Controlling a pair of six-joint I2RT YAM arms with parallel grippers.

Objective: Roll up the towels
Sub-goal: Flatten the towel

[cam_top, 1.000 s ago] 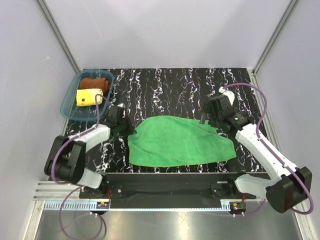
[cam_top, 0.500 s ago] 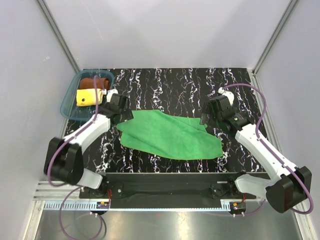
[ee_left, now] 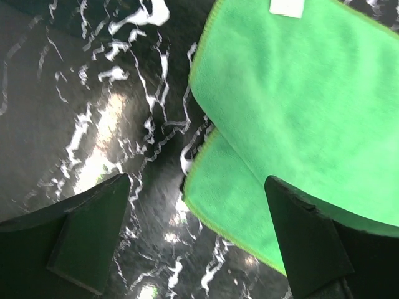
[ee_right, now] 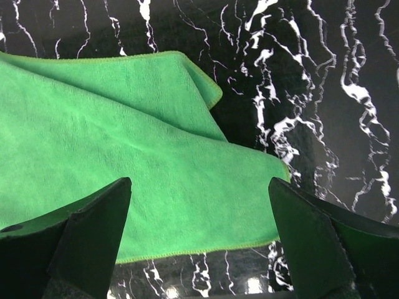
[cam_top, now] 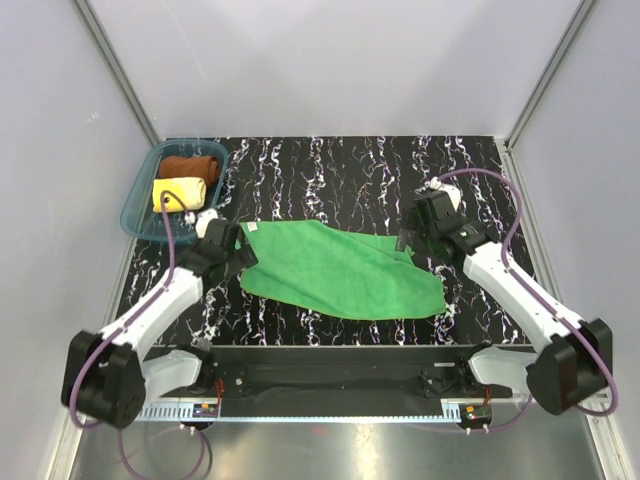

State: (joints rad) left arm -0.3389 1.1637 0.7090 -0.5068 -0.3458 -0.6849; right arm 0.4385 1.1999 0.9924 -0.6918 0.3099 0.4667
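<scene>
A bright green towel [cam_top: 335, 270] lies folded over flat on the black marbled table, with a white label [cam_top: 251, 227] at its far left corner. My left gripper [cam_top: 236, 256] hovers open at the towel's left edge [ee_left: 206, 180], nothing between its fingers. My right gripper [cam_top: 412, 238] hangs open over the towel's right end [ee_right: 187, 187], also holding nothing. A rust-brown rolled towel [cam_top: 190, 165] and a pale yellow rolled towel [cam_top: 178, 192] rest in the teal tray [cam_top: 135, 210] at the far left.
Grey walls with metal corner posts close in the table on three sides. The teal tray sits right beside my left gripper. A black rail [cam_top: 330, 362] runs along the table's near edge.
My left gripper carried the towel's far left corner up and over, folding the towel, then opened and let go. It has since pulled back toward the near left. The right gripper barely moved.
</scene>
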